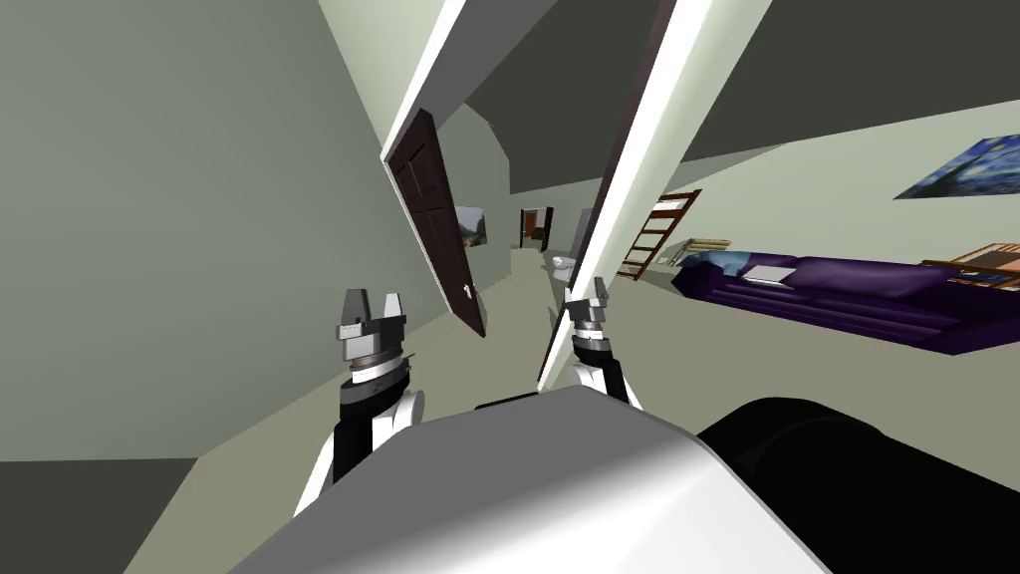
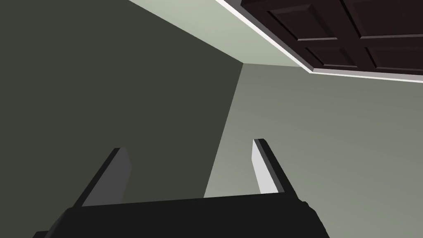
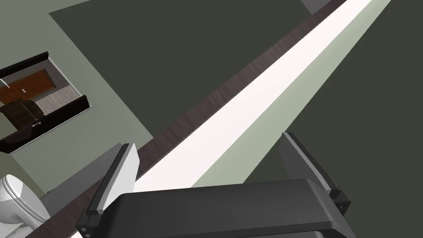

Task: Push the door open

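Grey-green wall [image 1: 149,199] takes the left side. The left gripper [image 1: 374,301] is held up near it, jaws spread and holding nothing. Just past it, the dark brown door [image 1: 438,229] still stands about in line with its frame, and the hallway beyond shows through the gap. I judge the push still to be done, with nearly all the swing left. The right gripper [image 1: 589,289], jaws also spread and empty, sits close against the white jamb [image 1: 637,169]. That jamb is what could snag the arm on the way through. Beyond are a ladder [image 1: 657,234], a purple sofa [image 1: 847,294] and a painting [image 1: 966,164].
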`<state>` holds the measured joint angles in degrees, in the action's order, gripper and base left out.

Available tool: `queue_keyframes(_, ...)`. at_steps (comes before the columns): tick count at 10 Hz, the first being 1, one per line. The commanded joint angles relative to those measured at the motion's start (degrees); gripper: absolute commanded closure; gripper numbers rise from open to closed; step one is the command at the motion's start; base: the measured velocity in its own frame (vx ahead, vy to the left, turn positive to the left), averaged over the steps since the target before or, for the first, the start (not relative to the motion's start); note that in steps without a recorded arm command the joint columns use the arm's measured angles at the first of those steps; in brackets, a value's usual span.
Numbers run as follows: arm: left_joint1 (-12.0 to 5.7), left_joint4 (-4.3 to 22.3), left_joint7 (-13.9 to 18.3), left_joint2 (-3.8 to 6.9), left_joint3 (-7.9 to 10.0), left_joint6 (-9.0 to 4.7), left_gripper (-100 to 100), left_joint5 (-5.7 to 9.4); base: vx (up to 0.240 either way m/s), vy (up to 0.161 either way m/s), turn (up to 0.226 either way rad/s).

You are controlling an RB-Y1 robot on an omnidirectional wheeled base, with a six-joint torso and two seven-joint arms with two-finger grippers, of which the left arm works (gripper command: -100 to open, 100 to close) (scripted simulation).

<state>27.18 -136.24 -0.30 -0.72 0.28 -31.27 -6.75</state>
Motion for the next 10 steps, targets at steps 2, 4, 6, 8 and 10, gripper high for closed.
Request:
queue_keyframes(2,-0.84,2.31,-0.03,0.61,0.04,-0.32,-100,0.15,0.094,0.103,-0.034)
queue_keyframes(4,-1.67,4.59,-0.07,1.14,0.09,-0.64,-100,0.29,0.029,0.209,-0.086)
queue_keyframes(6,-2.75,7.58,-0.11,1.73,0.15,-1.05,-100,0.48,0.059,0.151,-0.092)
queue_keyframes(8,-3.55,9.77,-0.14,2.14,0.19,-1.36,-100,0.62,0.055,0.111,-0.077)
queue_keyframes(10,-4.49,12.37,-0.18,2.54,0.24,-1.72,-100,0.78,0.073,0.09,-0.088)
